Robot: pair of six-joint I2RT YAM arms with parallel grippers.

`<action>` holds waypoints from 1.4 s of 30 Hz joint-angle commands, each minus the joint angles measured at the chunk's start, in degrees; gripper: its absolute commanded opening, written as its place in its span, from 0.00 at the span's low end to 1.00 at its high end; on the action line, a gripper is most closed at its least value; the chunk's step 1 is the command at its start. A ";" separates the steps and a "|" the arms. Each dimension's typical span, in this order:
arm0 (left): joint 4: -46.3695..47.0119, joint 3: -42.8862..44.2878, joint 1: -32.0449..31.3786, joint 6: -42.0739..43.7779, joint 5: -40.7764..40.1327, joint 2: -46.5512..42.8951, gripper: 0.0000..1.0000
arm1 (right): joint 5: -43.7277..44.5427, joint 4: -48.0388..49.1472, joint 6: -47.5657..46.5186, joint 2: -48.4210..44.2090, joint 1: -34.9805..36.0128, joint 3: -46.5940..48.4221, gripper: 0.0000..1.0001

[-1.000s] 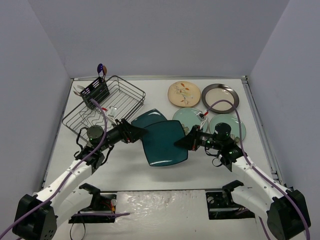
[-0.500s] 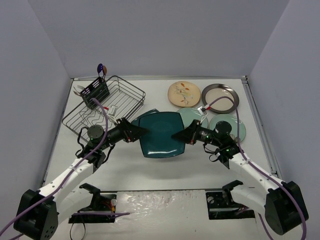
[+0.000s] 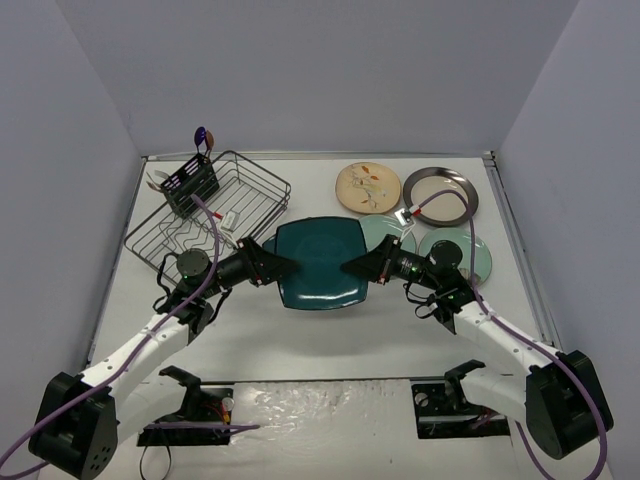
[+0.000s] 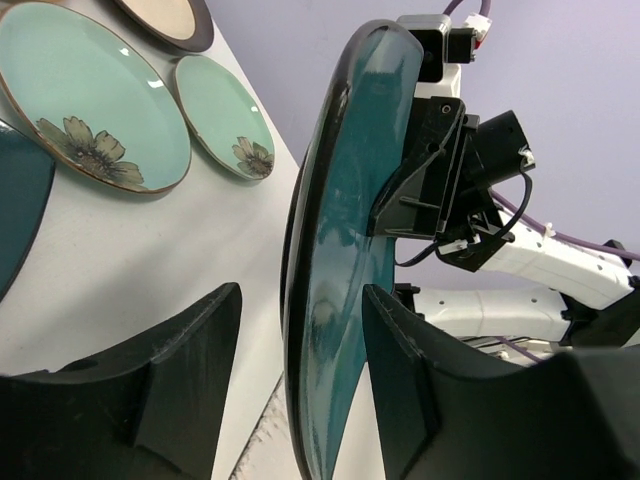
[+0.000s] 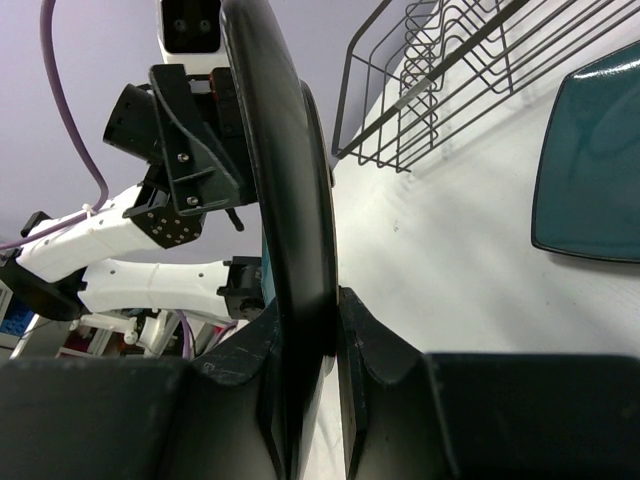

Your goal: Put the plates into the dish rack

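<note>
Both arms reach in toward table centre.

- One dark teal sq plate (image 3: 320,265) is held up off the table (image 3: 250,330) betw the two grippers. It sits just R of the dish rack (image 3: 215,210), not in it.
- R gripper (image 3: 357,268): fingers nearly together, pinched on the plate's right rim, one finger on each face. Clear in R wrist view.
- L gripper (image 4: 297,330): jaws stand apart, straddling the opposite rim. Gap visible betw one finger and the plate's back. Can't tell if the other finger touches. So L is around the rim, not clamped.
- Second teal sq plate (image 5: 590,160) lies flat on the table, mostly hidden under the held one from above.
- Cream floral plate (image 3: 368,187) and beige dark-rimmed plate (image 3: 440,195) lie side by side at the back, R of centre.
- Inner mint plate (image 3: 388,230) is in front of those, part covered by the held plate.
- Outer mint plate (image 3: 465,250) is part covered by the R arm.
- Both mint plates show a flower in L wrist view.
- All six plates are outside the rack.
- Cutlery holder (image 3: 190,187) is at the rack's far-left corner, w/ utensils in it.
</note>
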 commanded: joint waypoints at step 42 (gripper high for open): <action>-47.73 28.87 -0.86 28.80 -8.66 -10.99 0.00 | 15.17 -33.59 -26.82 -11.39 -0.85 15.09 1.00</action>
